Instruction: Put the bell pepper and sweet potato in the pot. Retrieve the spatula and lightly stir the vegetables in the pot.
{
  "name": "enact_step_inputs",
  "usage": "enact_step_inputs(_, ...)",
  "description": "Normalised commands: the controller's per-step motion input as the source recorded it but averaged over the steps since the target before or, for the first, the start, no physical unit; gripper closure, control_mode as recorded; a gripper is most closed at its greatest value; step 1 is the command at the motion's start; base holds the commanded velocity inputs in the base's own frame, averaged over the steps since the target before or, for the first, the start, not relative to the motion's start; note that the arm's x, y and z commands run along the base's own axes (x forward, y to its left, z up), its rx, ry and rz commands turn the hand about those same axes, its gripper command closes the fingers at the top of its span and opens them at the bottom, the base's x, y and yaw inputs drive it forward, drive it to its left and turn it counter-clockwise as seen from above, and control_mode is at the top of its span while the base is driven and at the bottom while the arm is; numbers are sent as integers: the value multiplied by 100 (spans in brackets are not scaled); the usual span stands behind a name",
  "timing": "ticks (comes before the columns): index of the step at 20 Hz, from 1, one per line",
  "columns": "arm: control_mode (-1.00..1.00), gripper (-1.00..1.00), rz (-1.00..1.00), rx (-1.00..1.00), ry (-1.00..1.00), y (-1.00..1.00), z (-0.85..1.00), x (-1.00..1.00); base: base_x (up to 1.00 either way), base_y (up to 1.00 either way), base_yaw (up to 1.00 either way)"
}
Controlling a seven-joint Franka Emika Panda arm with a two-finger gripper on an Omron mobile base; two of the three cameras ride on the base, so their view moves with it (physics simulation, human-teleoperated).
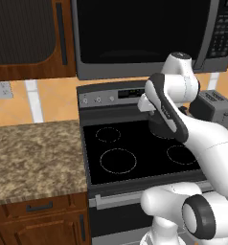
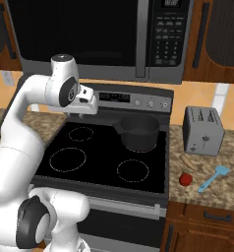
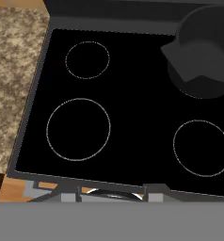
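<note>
Jaws hang high over the black glass stovetop [image 3: 132,117], their spacing impossible to tell. On its back right burner sits the dark grey round pot [image 2: 140,132], empty. Right of the stove, on the speckled stone table [image 2: 222,192], lie the small red bell pepper [image 2: 186,179], the tan sweet potato [image 2: 189,162] and the light-blue spatula [image 2: 213,178], near the grey toaster [image 2: 203,131].

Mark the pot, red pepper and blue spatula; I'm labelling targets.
Dark grey round pot [image 2: 140,132]: right base view, side wall.
Small red bell pepper [image 2: 186,179]: right base view, middle.
Light-blue spatula [image 2: 220,171]: right base view, blade.
</note>
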Motion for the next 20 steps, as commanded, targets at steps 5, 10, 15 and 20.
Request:
enact_step_inputs(5,100,-100,0,0,0,0,0,0,0,-9,0)
enact_step_inputs(10,100,-100,0,0,0,0,0,0,0,-49,0)
enact_step_inputs(15,100,-100,0,0,0,0,0,0,0,-54,0)
enact_step_inputs(20,100,-100,0,0,0,0,0,0,0,-50,0)
